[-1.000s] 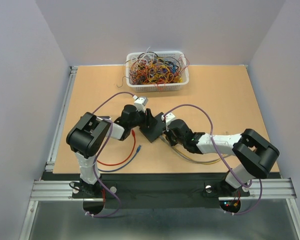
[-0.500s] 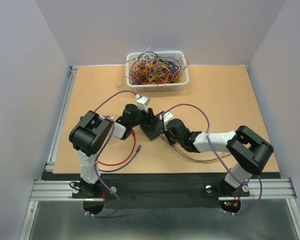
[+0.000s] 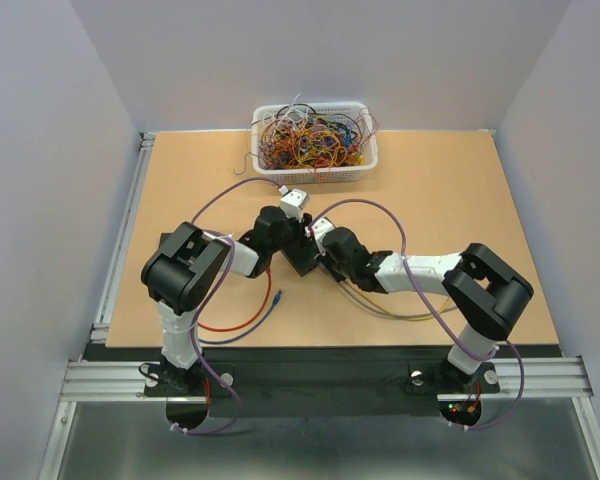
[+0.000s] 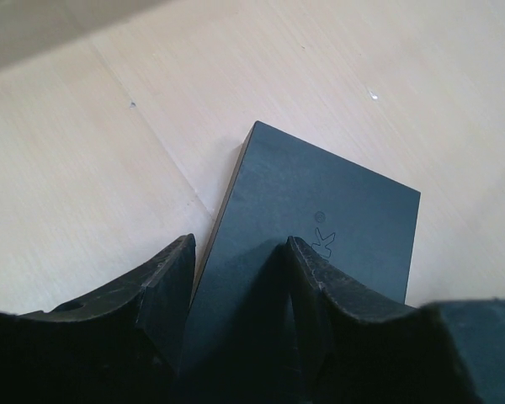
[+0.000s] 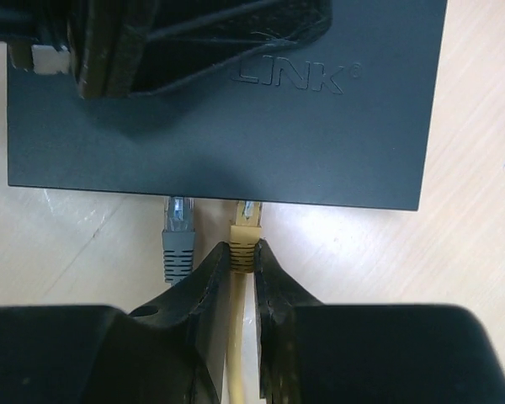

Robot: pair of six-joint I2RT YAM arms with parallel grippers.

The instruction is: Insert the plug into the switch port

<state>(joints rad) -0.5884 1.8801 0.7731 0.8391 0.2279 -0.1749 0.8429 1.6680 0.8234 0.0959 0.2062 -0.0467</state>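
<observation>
The switch is a flat matte-black box point(image 5: 236, 143) marked LINK, also in the left wrist view point(image 4: 337, 202) and near mid-table point(image 3: 302, 262). My left gripper point(image 4: 240, 265) is shut on it, one finger point(image 5: 177, 42) lying on its top face. A yellow plug point(image 5: 246, 229) is pinched in my shut right gripper point(image 5: 242, 252), and its clear tip meets the box's near edge. Beside it, a grey plug point(image 5: 178, 236) sits in that same edge. The switch port openings are hidden under the edge. My right gripper point(image 3: 326, 262) sits just right of the box.
A white basket point(image 3: 368, 165) full of tangled wires stands at the back. Red point(image 3: 230, 322) and blue point(image 3: 270, 305) cables lie on the table in front of the left arm. The yellow cable point(image 3: 385, 308) trails toward the right arm.
My right arm has reached slightly forward and brought the yellow plug up to the box's edge. The left gripper and the box have shifted slightly away.
</observation>
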